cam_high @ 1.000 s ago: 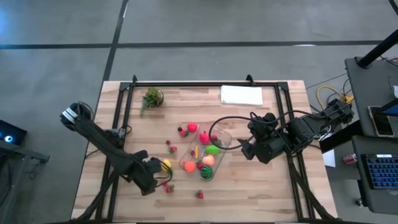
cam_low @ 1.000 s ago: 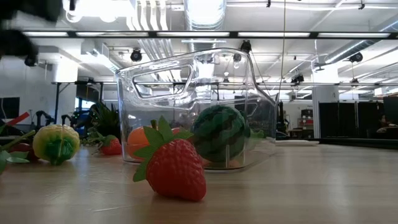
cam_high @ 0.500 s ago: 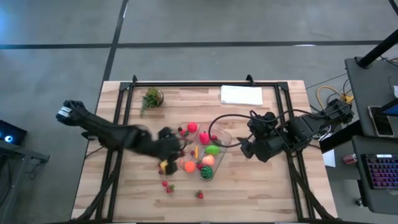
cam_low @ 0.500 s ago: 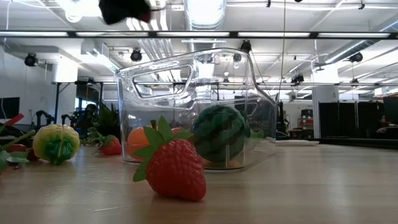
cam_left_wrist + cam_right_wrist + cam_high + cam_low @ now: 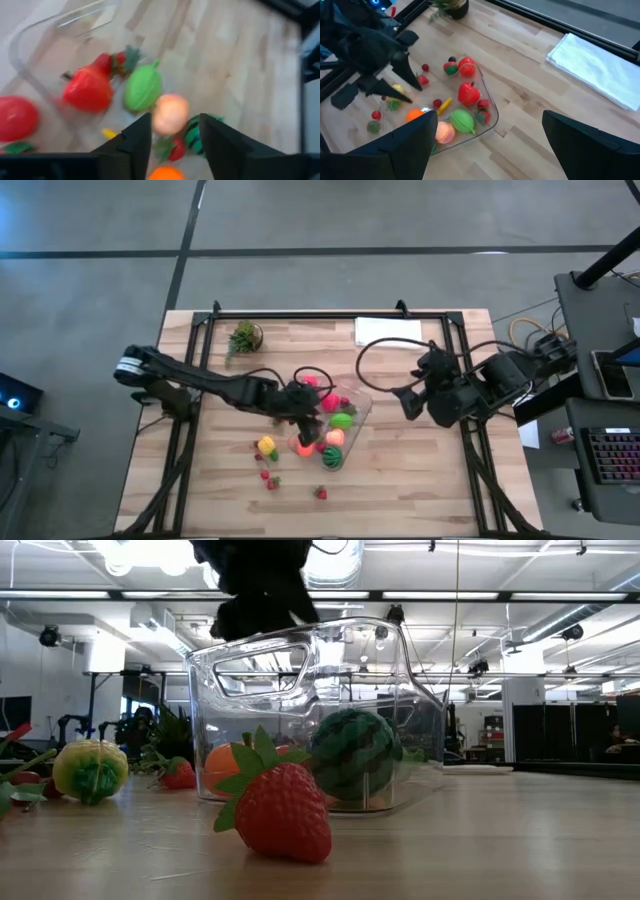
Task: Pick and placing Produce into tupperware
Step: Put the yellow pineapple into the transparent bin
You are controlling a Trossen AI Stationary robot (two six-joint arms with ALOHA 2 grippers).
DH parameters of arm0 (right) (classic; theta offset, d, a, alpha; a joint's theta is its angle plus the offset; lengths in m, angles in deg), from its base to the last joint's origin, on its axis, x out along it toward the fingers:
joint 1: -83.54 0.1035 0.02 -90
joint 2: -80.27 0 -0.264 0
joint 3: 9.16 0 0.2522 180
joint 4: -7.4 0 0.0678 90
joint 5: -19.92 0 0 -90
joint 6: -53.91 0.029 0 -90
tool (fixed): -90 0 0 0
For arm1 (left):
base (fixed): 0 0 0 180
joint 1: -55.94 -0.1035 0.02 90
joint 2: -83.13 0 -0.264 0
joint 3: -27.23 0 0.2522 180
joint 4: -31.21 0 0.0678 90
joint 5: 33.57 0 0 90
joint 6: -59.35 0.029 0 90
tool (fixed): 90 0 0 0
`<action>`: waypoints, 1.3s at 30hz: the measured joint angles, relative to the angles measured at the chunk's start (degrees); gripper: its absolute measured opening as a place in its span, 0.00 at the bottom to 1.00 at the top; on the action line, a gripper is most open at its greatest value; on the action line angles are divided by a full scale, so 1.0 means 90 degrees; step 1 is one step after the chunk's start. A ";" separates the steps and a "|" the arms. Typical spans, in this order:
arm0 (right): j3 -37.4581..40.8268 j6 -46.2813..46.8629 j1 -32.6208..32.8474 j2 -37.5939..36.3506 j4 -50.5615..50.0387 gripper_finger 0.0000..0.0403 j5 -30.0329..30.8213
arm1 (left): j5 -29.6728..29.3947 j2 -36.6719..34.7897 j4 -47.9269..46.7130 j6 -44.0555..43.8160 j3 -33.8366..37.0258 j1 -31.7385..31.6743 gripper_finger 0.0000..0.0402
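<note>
The clear tupperware lies mid-table and holds a red, a green, a peach, an orange and a watermelon piece. A yellow-green piece and small strawberries rest on the table near its left end. One strawberry lies close to the low camera. My left gripper hovers open and empty above the tub's left end. My right gripper waits open to the right of the tub.
A potted plant stands at the far left and a white folded sheet lies at the far edge. More red pieces sit just beyond the tub. Black frame rails run along the table's left and right sides.
My left gripper has swept from the near left of the table, beside the yellow-green piece, up and toward the right until it is over the tub's left end. My right arm has drawn back slightly toward the right and far edges. The produce on the table has stayed put.
</note>
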 joint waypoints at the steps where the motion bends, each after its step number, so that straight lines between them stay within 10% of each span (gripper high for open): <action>1: 0.0000 0.0000 0.0000 -0.0026 -0.0005 0.87 0.0000 | 0.0044 0.0021 0.0155 -0.0002 0.0000 0.0000 0.40; 8: 0.0000 0.0279 -0.0126 -0.0077 -0.0129 0.87 -0.0068 | 0.0029 -0.0535 -0.1077 0.0182 -0.0092 -0.0030 0.59; 18: 0.0000 -0.0351 -0.1091 -0.0049 -0.0298 0.87 -0.0954 | -0.0186 -0.1885 -0.3516 -0.0891 0.0434 0.0157 0.60; 39: 0.0005 -0.0957 -0.1151 0.0695 -0.0169 0.87 -0.2042 | 0.0422 -0.1391 -0.2870 0.1135 0.1804 0.2495 0.60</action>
